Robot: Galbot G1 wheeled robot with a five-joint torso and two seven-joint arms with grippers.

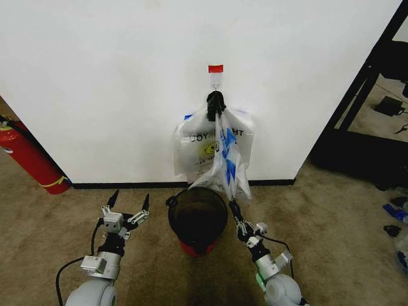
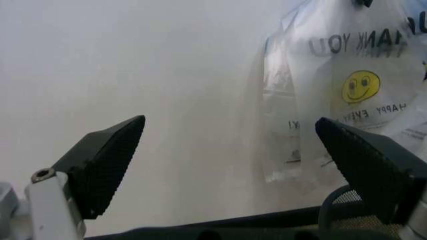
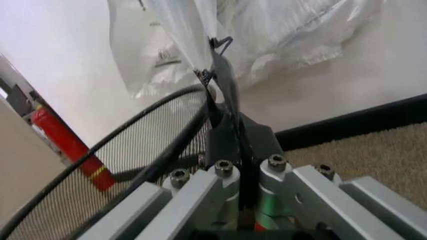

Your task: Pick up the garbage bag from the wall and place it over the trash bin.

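On the white wall [image 1: 95,76], under a red tape strip [image 1: 215,68], a black clip [image 1: 215,102] bunches printed bags on a small hook. One garbage bag [image 1: 227,159] with blue strips is drawn down and forward from the bunch. My right gripper [image 1: 231,205] is shut on its lower edge, just right of the trash bin [image 1: 197,217]. The right wrist view shows the closed gripper [image 3: 215,75] pinching the thin plastic of the bag [image 3: 180,30] beside the bin's mesh rim [image 3: 133,130]. My left gripper [image 1: 127,204] stands open left of the bin, facing the wall and the smiley print [image 2: 360,85].
A red fire extinguisher [image 1: 29,159] leans at the far left by the black baseboard [image 1: 127,185]. A black shelf frame [image 1: 357,95] stands at the right, with cables and small items on the floor beyond it. Tan carpet surrounds the bin.
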